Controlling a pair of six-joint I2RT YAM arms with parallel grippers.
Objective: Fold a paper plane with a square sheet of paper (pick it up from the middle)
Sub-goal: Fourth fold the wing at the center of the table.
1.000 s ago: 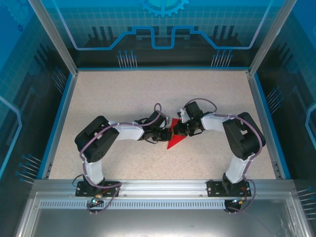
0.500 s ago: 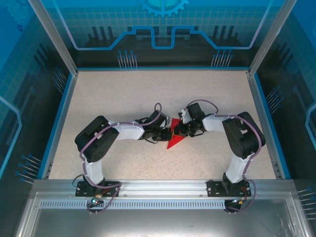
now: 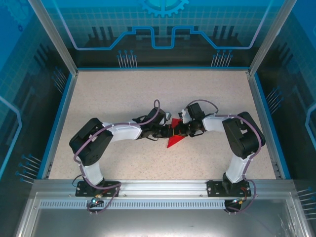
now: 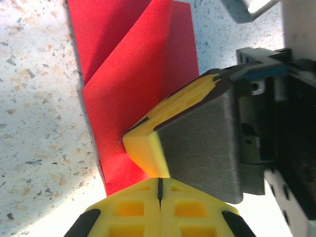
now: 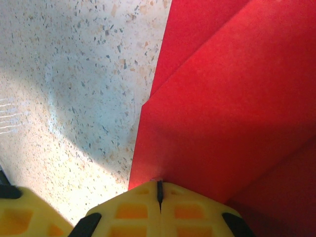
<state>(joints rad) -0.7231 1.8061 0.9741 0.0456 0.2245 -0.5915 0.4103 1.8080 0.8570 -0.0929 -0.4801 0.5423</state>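
Note:
The red sheet of paper (image 3: 174,141) lies flat on the speckled table, folded into a pointed, layered shape whose tip points toward the near left. My left gripper (image 3: 166,132) is shut, and its yellow tips (image 4: 159,185) rest at the paper's (image 4: 133,74) edge. My right gripper (image 3: 178,131) is shut too, its tips (image 5: 159,185) pressed down on the edge of a folded flap (image 5: 222,108). The two grippers meet tip to tip over the paper's middle. In the left wrist view the right gripper's yellow finger (image 4: 165,126) sits on the paper.
The speckled table (image 3: 123,98) is bounded by a blue rim (image 3: 57,123) and a metal frame. Both arm bases (image 3: 94,185) stand on the rail at the near edge.
The left arm's elbow has swung left and down toward the near edge, stretching the forearm. Both grippers stay shut at the paper, and the paper has not shifted.

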